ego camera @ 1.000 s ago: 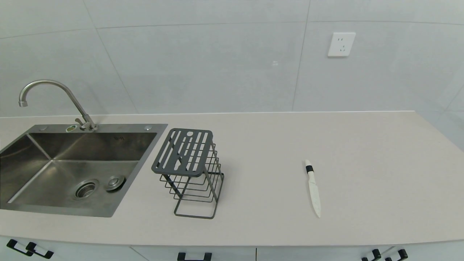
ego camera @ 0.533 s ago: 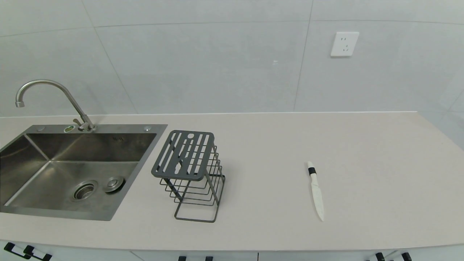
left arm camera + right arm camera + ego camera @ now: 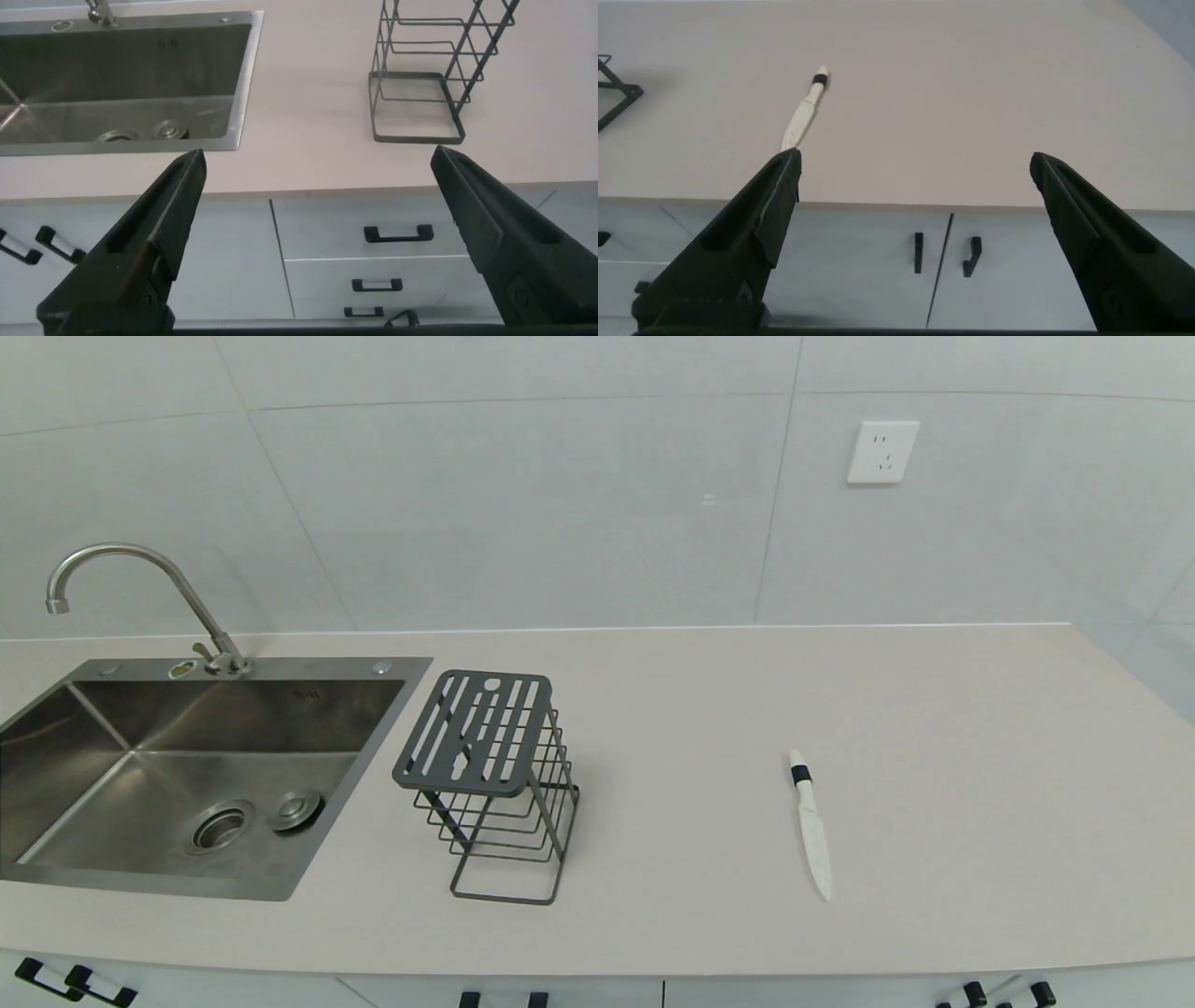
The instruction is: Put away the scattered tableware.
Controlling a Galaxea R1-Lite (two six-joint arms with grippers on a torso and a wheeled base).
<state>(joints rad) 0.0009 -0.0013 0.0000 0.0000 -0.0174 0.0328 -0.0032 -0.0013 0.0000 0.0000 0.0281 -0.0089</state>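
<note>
Finding knife (image 3: 810, 823) unmoved at three o'clock of rack (image 3: 490, 779), sink (image 3: 280, 665) at nine, left gripper (image 3: 316, 159) and right gripper (image 3: 915, 159) gaping empty.

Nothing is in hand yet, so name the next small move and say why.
Probably bring the right gripper forward over the counter toward the knife. Its jaws stand open and empty, well back from the knife. The knife lies flat on that arm's side, apart from the rack where it likely belongs.
</note>
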